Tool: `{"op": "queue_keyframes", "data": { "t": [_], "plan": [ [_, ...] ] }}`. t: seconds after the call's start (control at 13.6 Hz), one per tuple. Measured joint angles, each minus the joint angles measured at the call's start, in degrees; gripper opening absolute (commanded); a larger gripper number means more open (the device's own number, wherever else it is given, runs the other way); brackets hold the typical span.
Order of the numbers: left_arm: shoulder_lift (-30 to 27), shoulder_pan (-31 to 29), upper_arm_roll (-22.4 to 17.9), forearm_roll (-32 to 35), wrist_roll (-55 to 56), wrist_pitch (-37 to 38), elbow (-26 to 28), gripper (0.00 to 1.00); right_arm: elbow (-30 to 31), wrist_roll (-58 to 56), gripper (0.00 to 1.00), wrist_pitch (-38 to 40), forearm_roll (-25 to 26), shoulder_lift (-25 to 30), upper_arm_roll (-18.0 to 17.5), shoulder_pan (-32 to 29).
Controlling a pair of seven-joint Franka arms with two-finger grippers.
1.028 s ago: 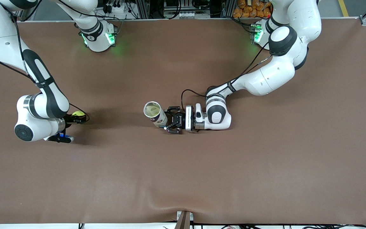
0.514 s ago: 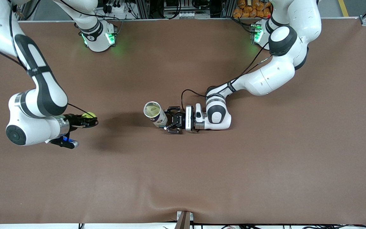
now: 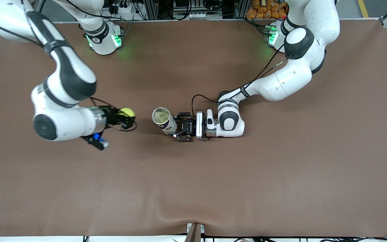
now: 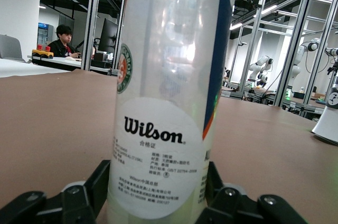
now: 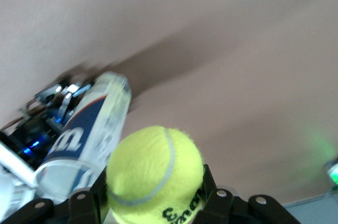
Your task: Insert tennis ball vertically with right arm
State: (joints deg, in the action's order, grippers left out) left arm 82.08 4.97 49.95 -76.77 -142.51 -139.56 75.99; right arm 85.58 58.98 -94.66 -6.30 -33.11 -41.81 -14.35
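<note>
Right gripper [image 3: 125, 118] pinches the tennis ball [image 3: 126, 112] in the air over the brown table [image 3: 193, 188], just beside the open mouth of the upright clear Wilson ball can [image 3: 164, 120], which the left gripper [image 3: 180, 130] clamps near its base.

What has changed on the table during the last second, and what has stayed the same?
The right gripper, its jaws shut on the tennis ball, has carried the ball toward the tube from the right arm's end of the table, and is now much closer to its open mouth. Nothing was taken or released. The left gripper still holds the upright tube in the same place.
</note>
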Motion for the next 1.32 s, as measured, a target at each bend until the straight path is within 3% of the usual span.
{"op": "queue_keyframes", "data": {
  "t": [0.22,0.66,0.88,0.95,1.03,1.1,1.32],
  "plan": [
    [0.00,0.00,0.00,0.00,0.00,0.00,0.00,0.75,-0.03,5.74,0.28,-4.29,-3.76,-0.23,0.03,2.44],
    [0.00,0.00,0.00,0.00,0.00,0.00,0.00,0.75,-0.02,9.75,0.30,-9.27,-3.82,-1.04,0.43,7.45],
    [0.00,0.00,-0.01,0.00,0.00,0.01,0.00,0.75,-0.02,11.26,0.33,-10.88,-3.64,-1.83,2.89,10.82],
    [0.00,0.00,-0.04,0.00,0.00,0.02,0.00,0.75,-0.02,11.27,0.43,-10.90,-3.60,-1.93,3.60,11.25],
    [-0.01,0.00,-0.05,0.00,0.00,0.03,0.00,0.76,-0.02,11.27,0.87,-10.89,-3.59,-1.97,3.93,11.30],
    [-0.01,0.00,-0.06,0.00,0.00,0.04,0.00,0.76,-0.02,11.27,1.00,-10.89,-3.59,-1.96,4.18,11.30],
    [-0.01,0.00,-0.07,0.00,0.00,0.07,-0.01,0.77,-0.05,11.28,1.00,-10.89,-3.59,-1.96,4.47,11.30]
  ]
}}
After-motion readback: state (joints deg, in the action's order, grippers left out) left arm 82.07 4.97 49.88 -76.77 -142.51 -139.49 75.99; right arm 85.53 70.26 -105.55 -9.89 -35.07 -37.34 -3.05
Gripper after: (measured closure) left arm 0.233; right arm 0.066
